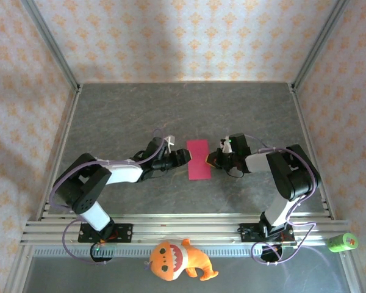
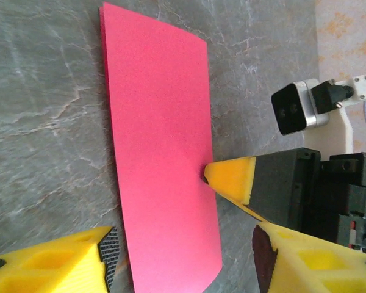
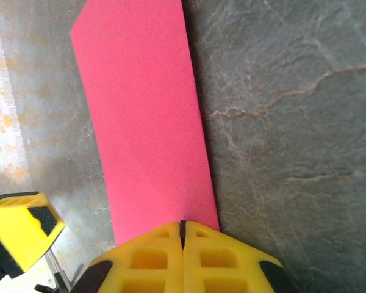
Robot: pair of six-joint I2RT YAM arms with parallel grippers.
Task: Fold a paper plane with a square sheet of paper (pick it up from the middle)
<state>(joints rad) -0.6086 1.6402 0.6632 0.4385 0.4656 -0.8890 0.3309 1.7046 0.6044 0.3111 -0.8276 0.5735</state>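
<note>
Top external view: showed the square sheet of paper [image 1: 199, 160] flat on the counter [image 1: 122, 116] at mid-frame, as a narrow upright rectangle between the two arms.
Paper layers: looked doubled along the left edge in the left wrist view, so judged already folded in half.
Left end effector [image 2: 183, 247]: stood open, with one finger low at each side of the left wrist frame; was near the middle of the paper's left long edge without visibly touching it.
Right end effector [image 3: 183, 227]: was shut, fingers pressed together at bottom centre of the right wrist frame; touched the paper's long edge about halfway along; could not tell whether a layer was pinched.
Handling: judged very light, thin and limp; likely to slide on the smooth counter, crease at any pinch, and resist lifting while flat.
Where to hold: best taken lightly at a free long edge near the middle, with the rest pinned by the other end effector.
</note>
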